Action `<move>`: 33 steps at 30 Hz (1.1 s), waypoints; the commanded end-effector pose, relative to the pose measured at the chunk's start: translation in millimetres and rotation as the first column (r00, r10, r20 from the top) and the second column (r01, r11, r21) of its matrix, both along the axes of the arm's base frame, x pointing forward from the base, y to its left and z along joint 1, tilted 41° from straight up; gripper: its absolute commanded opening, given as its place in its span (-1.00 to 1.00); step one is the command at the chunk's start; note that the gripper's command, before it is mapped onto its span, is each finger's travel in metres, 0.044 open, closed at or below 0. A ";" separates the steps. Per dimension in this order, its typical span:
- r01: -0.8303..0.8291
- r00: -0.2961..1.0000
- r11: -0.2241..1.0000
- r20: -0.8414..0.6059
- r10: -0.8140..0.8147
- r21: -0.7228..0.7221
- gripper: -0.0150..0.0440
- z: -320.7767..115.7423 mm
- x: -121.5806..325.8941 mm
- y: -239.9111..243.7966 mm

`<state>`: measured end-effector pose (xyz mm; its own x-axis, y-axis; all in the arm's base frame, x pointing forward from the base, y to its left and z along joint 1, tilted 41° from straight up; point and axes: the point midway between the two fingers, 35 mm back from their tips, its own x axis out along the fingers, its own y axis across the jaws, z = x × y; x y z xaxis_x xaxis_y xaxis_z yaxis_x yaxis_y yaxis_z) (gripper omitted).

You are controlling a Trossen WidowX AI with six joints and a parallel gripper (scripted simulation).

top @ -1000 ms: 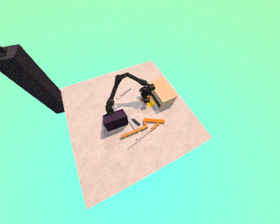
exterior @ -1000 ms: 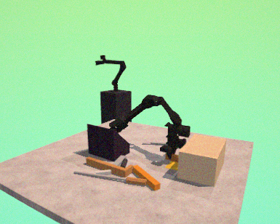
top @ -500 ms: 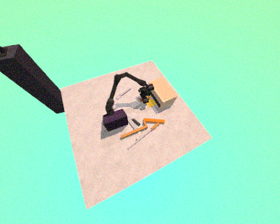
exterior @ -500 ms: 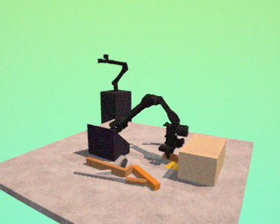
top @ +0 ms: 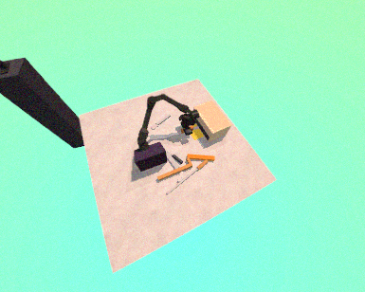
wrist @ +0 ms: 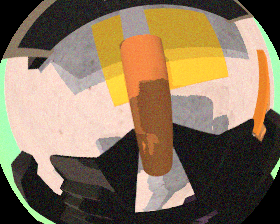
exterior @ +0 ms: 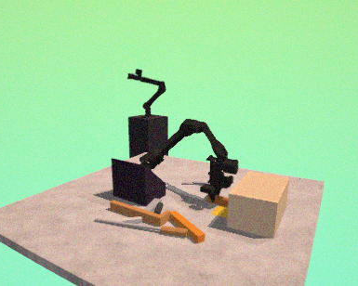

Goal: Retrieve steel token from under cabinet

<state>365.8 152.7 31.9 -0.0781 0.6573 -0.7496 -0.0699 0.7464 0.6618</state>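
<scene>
The steel token cannot be made out in any view. The tan cabinet (top: 214, 118) (exterior: 255, 197) stands at the table's far side, with its dark front (wrist: 81, 27) at the top of the wrist view. The yellow marked area (top: 197, 135) (exterior: 218, 212) (wrist: 198, 72) lies in front of it, partly shaded. My gripper (top: 189, 131) (exterior: 214, 197) (wrist: 152, 129) is low in front of the cabinet, shut on an orange-brown handle (wrist: 145, 62) (exterior: 223, 201). The handle points towards the cabinet. A flat grey strip (wrist: 133, 22) runs on beyond it, across the yellow area; its far end is hidden.
An angled orange bar (top: 174, 172) (exterior: 188, 227) and a thin rod with an orange handle (top: 202, 165) (exterior: 174, 231) lie to one side. A short dark piece (top: 177, 158) (exterior: 159, 207) is beside them. A thin grey tool (top: 161, 122) lies on the other side. A second arm stands on a dark pedestal (exterior: 147, 135).
</scene>
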 end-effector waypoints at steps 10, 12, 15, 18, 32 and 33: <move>0.000 1.000 1.000 -0.002 0.000 -0.002 -0.49 -0.5 -13.6 -0.8; 0.000 1.000 1.000 -0.002 0.000 -0.002 -0.49 -0.5 -15.5 -1.0; 0.000 1.000 1.000 -0.002 0.000 -0.002 -0.49 -0.4 -18.3 -1.2; 0.000 1.000 1.000 -0.002 0.000 -0.002 -0.49 -0.4 -21.1 -1.5; 0.000 1.000 1.000 -0.003 0.000 -0.002 -0.49 -0.2 -34.8 -2.6; 0.000 1.000 1.000 -0.003 0.000 -0.002 -0.49 -0.2 -35.8 -2.7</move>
